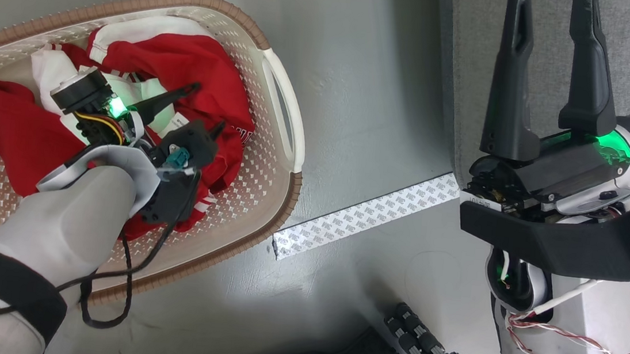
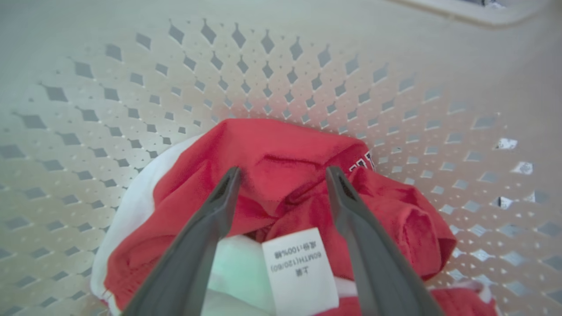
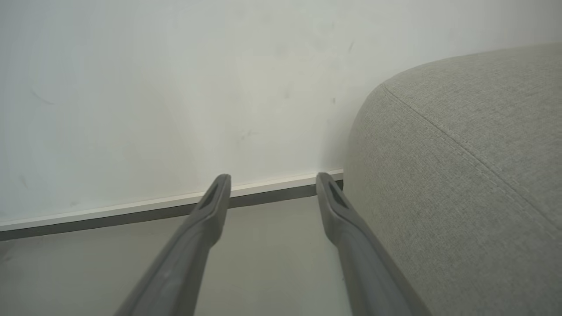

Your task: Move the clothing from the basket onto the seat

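1. Floor (image 1: 369,90): grey and glossy, with a patterned tape strip (image 1: 366,216) at lower centre of the head view.
2. Basket (image 1: 278,81): upper left of the head view. The clothing (image 1: 187,66) lies heaped inside it, red over white.
3. Left gripper (image 2: 283,173): fingers spread, down in the basket, straddling a red fold above a white care label (image 2: 300,267). It pinches nothing.
4. Right gripper (image 3: 272,177): fingers spread and empty, at the upper right of the head view beside the seat (image 3: 461,175).
5. Handling: we judge the grasp is next. We would sink lower, close on the thick red fold rather than the label, then lift clear of the rim.
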